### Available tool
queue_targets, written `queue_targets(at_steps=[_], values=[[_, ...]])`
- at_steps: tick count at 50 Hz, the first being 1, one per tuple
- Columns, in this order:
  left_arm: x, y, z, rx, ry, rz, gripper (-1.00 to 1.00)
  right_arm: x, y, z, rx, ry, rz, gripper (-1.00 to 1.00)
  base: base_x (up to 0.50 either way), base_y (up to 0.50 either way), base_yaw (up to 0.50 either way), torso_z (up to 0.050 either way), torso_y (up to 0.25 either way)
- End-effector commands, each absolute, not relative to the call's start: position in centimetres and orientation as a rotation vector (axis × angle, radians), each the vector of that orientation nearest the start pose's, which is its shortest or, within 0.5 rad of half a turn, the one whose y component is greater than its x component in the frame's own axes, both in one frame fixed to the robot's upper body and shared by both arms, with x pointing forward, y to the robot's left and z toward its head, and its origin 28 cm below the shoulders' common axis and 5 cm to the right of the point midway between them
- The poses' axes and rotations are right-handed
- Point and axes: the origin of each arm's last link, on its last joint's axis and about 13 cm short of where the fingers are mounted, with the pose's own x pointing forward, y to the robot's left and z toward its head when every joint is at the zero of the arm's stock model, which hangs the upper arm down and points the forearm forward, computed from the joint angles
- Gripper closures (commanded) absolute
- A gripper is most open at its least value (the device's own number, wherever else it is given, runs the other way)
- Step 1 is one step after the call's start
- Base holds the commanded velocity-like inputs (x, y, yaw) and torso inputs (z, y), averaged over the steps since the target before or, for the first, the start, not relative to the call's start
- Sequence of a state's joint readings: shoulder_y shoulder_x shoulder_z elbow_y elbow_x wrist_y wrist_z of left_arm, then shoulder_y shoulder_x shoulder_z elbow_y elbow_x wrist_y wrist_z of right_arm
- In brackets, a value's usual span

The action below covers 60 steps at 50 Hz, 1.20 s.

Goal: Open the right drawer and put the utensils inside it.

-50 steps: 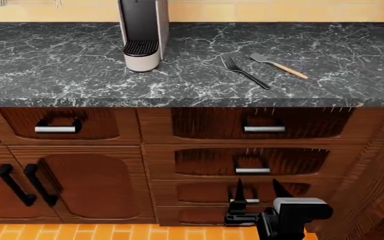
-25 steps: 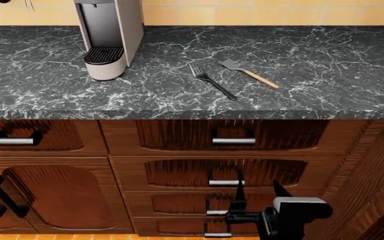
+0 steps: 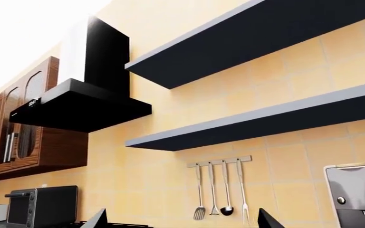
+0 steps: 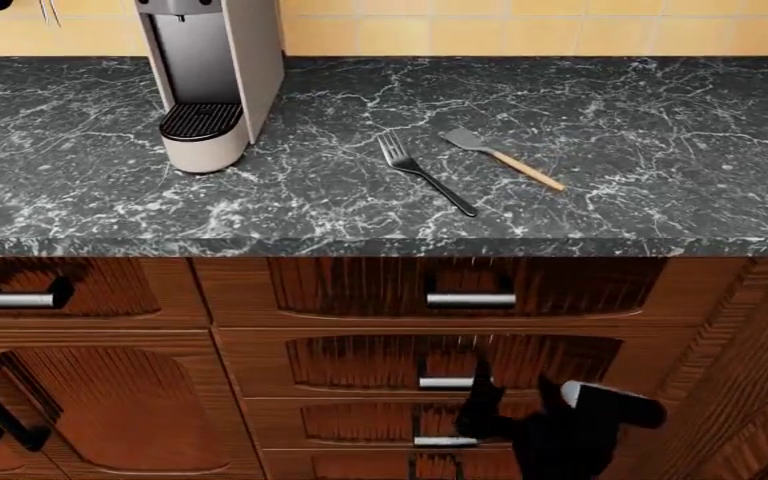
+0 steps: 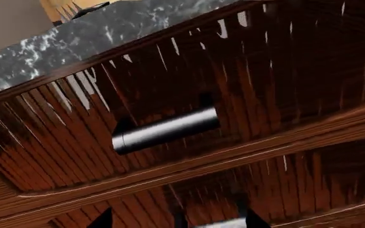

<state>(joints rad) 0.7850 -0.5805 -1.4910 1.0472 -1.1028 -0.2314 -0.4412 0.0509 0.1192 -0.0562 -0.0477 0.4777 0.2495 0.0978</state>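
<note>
Right drawer (image 4: pixel 471 290) is seen closed, fork (image 4: pixel 426 173) and spatula (image 4: pixel 504 158) at 12 o'clock outside; right gripper (image 4: pixel 518 385) spread wide, empty.

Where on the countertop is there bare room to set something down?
Bare marble lies between the coffee machine and the fork, and right of the spatula to the counter's end. Fork and spatula lie close, leaving only a narrow gap.
</note>
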Motion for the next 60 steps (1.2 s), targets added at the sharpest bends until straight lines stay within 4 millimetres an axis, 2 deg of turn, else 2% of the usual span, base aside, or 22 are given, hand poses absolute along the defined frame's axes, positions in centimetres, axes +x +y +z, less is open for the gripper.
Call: queue_targets(at_steps=[1, 12, 18, 31, 43, 53, 60], values=[[4.0, 34.8, 25.6, 0.268, -0.595, 0.560, -1.00, 22.7, -9.9, 3.7, 0.761, 0.298, 0.056, -1.00, 0.00, 0.00, 0.00, 0.000, 0.000], [4.0, 34.8, 25.8, 0.262, -0.597, 0.555, -1.00, 25.1, -10.0, 1.8, 1.082, 0.403, -0.053, -1.00, 0.00, 0.00, 0.00, 0.000, 0.000], [3.7, 34.8, 26.1, 0.248, -0.605, 0.547, -1.00, 26.5, -10.2, 0.9, 1.176, 0.421, -0.106, -1.00, 0.00, 0.00, 0.00, 0.000, 0.000], [4.0, 34.8, 25.7, 0.273, -0.610, 0.530, -1.00, 29.0, -9.8, 0.7, 1.189, 0.389, 0.061, -1.00, 0.00, 0.00, 0.00, 0.000, 0.000], [4.3, 34.8, 25.7, 0.283, -0.603, 0.525, -1.00, 30.5, -9.7, 0.6, 1.231, 0.371, 0.067, -1.00, 0.00, 0.00, 0.00, 0.000, 0.000], [4.1, 34.8, 25.9, 0.279, -0.608, 0.523, -1.00, 31.6, -9.3, 0.8, 1.202, 0.367, 0.213, -1.00, 0.00, 0.00, 0.00, 0.000, 0.000], [4.2, 34.8, 26.0, 0.286, -0.608, 0.521, -1.00, 32.6, -9.4, 0.9, 1.209, 0.346, 0.241, -1.00, 0.00, 0.00, 0.00, 0.000, 0.000]])
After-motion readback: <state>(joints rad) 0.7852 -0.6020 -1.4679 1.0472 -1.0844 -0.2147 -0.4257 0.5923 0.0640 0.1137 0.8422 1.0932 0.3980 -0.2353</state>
